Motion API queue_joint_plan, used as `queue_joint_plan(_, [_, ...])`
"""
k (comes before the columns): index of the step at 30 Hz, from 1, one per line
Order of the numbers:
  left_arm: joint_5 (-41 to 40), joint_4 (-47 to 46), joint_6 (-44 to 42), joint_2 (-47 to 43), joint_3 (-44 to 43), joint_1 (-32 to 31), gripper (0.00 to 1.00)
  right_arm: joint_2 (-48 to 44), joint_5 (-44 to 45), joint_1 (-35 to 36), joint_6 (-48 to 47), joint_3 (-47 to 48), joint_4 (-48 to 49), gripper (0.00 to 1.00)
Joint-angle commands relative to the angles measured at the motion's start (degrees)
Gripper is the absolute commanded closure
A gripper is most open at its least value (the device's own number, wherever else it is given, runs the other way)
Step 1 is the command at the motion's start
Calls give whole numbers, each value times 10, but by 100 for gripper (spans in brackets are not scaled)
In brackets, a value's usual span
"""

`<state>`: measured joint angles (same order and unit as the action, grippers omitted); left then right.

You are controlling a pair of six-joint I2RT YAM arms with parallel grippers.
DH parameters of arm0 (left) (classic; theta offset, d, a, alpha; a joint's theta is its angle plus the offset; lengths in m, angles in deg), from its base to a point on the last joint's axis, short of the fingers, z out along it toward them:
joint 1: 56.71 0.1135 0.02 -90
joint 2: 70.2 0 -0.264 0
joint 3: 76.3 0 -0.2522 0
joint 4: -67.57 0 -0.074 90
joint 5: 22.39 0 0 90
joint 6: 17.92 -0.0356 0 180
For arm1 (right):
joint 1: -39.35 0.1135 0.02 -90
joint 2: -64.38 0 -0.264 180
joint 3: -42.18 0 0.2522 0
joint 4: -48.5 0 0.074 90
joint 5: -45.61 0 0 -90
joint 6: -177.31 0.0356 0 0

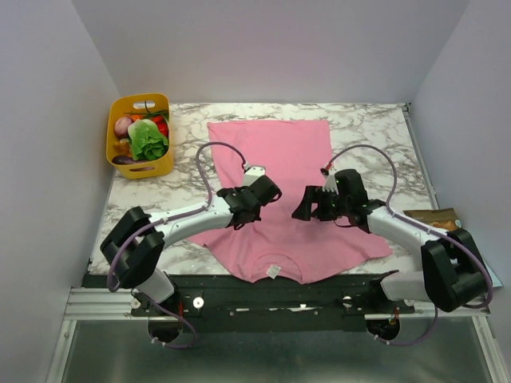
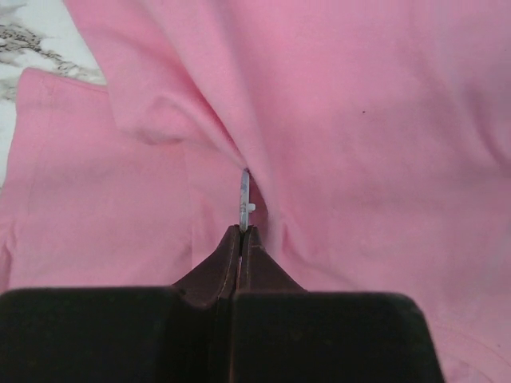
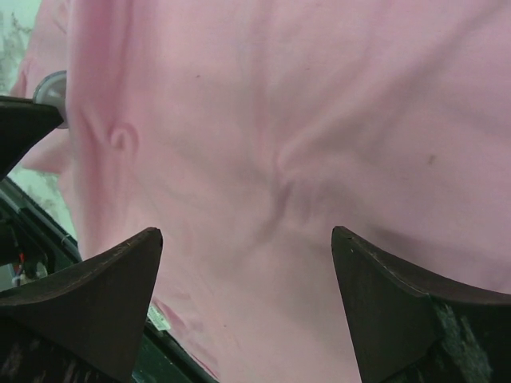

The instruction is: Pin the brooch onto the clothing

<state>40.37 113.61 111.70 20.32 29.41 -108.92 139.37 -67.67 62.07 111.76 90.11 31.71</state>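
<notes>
The pink T-shirt [image 1: 287, 171] lies spread on the marble table, with its white label [image 1: 272, 271] at the near neckline. My left gripper [image 1: 265, 194] is shut on the brooch [image 2: 244, 198], a small grey disc held edge-on at the fingertips [image 2: 248, 239] against a raised fold of the shirt [image 2: 359, 120]. My right gripper [image 1: 306, 209] is open and empty, hovering just above the shirt [image 3: 303, 120] to the right of the left gripper. In the right wrist view the brooch [image 3: 51, 89] shows at the far left, at the tip of the left gripper's finger [image 3: 24, 132].
A yellow basket [image 1: 140, 165] of vegetables stands at the back left of the table. A brown packet [image 1: 435, 217] lies at the right edge near the right arm. Grey walls close in on three sides.
</notes>
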Motion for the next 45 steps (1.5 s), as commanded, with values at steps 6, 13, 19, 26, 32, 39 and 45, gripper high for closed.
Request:
queue_joint_plan(6, [102, -149, -20, -106, 84, 44, 100, 81, -9, 96, 26, 65, 94, 23])
queue_joint_plan(13, [142, -193, -29, -145, 125, 59, 100, 143, -26, 136, 32, 123, 120, 29])
queue_joint_plan(19, [160, -212, -30, -160, 142, 69, 100, 174, -42, 153, 37, 157, 130, 35])
queue_joint_plan(26, [184, -229, -30, -163, 148, 78, 100, 202, -45, 164, 41, 171, 138, 48])
queue_joint_plan(32, [197, -238, -31, -161, 150, 80, 100, 219, -48, 167, 48, 167, 157, 58])
queue_joint_plan(39, [206, -246, -31, -165, 155, 81, 100, 229, -50, 170, 54, 172, 166, 69])
queue_joint_plan(45, [207, -256, -29, -173, 163, 84, 100, 238, -53, 174, 52, 179, 161, 88])
